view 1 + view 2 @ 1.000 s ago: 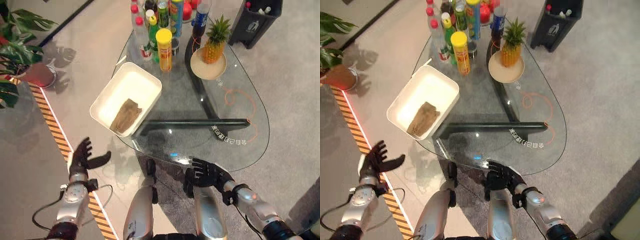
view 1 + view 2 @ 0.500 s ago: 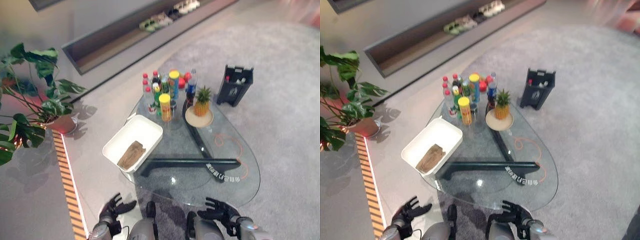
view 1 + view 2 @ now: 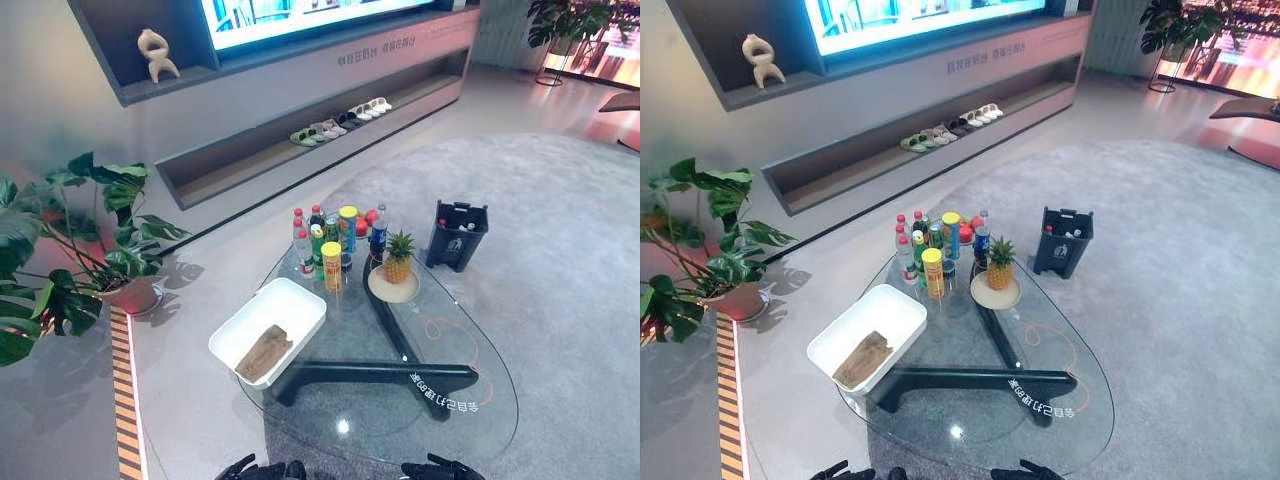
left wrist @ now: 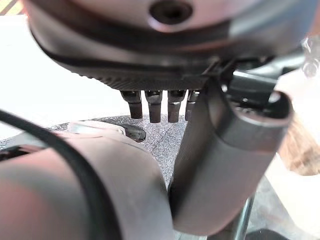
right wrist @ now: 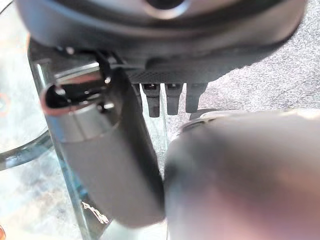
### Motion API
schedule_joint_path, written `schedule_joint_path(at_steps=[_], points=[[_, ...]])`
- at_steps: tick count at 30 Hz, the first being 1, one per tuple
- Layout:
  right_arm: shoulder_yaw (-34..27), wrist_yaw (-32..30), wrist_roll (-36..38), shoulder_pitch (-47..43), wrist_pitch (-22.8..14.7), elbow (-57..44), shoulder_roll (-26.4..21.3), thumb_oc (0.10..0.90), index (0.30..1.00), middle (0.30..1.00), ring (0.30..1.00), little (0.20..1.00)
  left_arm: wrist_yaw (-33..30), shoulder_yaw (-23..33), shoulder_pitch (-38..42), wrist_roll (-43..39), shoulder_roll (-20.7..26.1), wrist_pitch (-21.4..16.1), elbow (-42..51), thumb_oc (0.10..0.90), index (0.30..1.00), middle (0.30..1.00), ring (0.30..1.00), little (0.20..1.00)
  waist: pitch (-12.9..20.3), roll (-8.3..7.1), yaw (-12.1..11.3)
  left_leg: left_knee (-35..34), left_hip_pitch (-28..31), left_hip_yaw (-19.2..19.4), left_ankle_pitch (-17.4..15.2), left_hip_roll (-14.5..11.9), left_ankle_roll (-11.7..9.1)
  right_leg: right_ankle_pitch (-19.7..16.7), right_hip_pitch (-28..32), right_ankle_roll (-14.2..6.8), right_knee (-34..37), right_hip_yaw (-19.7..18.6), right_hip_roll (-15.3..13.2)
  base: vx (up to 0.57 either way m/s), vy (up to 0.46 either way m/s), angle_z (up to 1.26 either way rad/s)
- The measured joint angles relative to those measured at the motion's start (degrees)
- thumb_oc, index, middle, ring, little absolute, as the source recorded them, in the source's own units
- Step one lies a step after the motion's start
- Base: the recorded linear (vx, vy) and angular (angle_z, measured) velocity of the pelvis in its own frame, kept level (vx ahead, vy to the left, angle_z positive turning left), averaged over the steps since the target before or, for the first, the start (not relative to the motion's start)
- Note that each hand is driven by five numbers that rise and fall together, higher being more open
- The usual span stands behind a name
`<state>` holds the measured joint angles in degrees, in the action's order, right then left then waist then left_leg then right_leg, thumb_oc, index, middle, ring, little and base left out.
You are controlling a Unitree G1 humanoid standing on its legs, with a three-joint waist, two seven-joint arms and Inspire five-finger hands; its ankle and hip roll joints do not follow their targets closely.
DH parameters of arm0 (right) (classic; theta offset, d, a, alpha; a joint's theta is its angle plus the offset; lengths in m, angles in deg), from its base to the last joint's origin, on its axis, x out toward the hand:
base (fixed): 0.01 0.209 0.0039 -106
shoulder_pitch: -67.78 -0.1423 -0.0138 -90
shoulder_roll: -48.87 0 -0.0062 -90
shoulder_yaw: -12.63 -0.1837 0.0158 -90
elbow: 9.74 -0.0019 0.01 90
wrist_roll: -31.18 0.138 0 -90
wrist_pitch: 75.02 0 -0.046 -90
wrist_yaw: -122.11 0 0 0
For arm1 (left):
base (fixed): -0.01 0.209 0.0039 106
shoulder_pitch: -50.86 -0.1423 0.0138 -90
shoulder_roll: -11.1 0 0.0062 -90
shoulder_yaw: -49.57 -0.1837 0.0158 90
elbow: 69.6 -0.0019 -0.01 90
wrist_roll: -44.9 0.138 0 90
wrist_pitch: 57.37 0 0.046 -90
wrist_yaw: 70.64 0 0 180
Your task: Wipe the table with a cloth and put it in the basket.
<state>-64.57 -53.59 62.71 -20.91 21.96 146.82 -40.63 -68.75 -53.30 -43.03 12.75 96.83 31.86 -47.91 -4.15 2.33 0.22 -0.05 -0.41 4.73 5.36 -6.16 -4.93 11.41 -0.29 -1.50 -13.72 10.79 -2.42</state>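
Brown cloth [image 3: 264,352] lying crumpled inside white rectangular basket [image 3: 296,301] at left edge of rounded glass table [image 3: 470,420]. Pineapple [image 3: 399,257] upright on round plate [image 3: 379,289]. Left hand [image 4: 200,150] and right hand [image 5: 120,145] empty, fingers straight.

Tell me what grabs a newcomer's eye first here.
The glass table on its dark frame, with a white basket at its left edge holding a brown cloth. Behind it, bottles crowd the far end beside a pineapple on a plate.
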Motion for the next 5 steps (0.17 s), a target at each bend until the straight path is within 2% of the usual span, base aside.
schedule_joint_path(at_steps=[5], points=[[-0.4,-0.8,0.0,-0.6,0.0,2.3,0.7,0.800,0.900,0.900,0.900,0.900,0.4,0.2,0.2,0.0,0.0,0.4,-1.1,0.800,0.900,0.900,0.900,0.900,0.3,-0.32,0.0,-0.9,1.4,0.3,-0.3,0.0,0.1,-1.1,2.5,-0.3,3.3,0.0,0.3,0.02,-0.003,-0.01]])
